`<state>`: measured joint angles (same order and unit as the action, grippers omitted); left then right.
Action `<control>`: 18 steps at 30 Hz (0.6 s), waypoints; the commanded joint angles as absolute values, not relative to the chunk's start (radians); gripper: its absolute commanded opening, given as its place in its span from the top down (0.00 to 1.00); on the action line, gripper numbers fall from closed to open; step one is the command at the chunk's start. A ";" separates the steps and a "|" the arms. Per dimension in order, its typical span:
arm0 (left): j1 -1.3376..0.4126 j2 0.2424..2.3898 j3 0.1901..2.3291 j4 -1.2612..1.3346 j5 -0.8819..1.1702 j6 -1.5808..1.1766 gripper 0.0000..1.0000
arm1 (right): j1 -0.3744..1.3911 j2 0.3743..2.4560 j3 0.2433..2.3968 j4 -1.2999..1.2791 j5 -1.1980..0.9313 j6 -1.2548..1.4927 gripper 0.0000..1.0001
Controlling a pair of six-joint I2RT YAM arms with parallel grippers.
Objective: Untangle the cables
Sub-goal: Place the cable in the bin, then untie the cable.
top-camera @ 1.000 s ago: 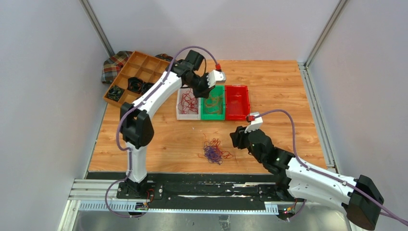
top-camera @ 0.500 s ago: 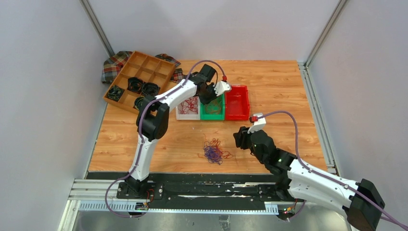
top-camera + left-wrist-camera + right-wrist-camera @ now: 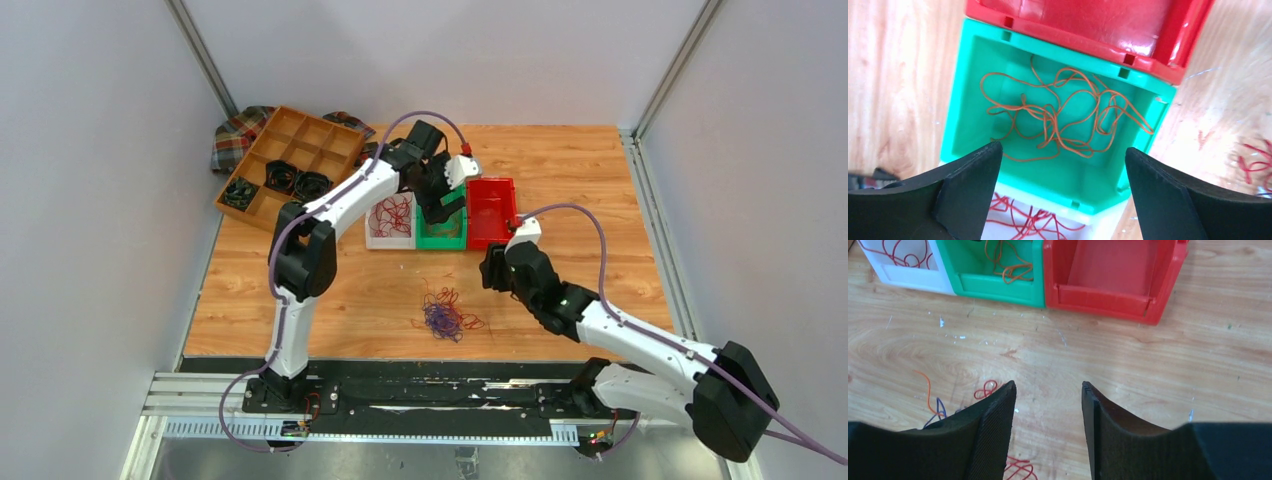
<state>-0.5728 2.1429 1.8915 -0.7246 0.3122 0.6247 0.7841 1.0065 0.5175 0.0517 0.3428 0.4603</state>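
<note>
Left jaws wide apart, empty, over green bin [image 3: 964, 107]; orange cables [image 3: 1063, 120] below could snag if they dip. Right jaws half apart, empty; clump [image 3: 442, 316] at their left.

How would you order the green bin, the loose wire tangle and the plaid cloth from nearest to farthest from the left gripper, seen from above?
1. Green bin, directly beneath the left gripper.
2. Wire tangle, on the table toward the arm bases.
3. Plaid cloth, at the far left corner.
</note>
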 commanded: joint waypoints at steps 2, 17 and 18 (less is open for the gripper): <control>-0.568 2.017 1.909 -0.755 0.359 0.593 0.02 | 0.742 1.082 0.619 -0.009 0.308 0.469 0.45; -0.508 1.932 1.952 -0.691 0.242 0.349 0.02 | 0.730 1.123 0.662 -0.024 0.257 0.453 0.30; -0.488 1.919 1.940 -0.699 0.260 0.341 0.02 | 0.730 1.121 0.657 -0.024 0.249 0.453 0.30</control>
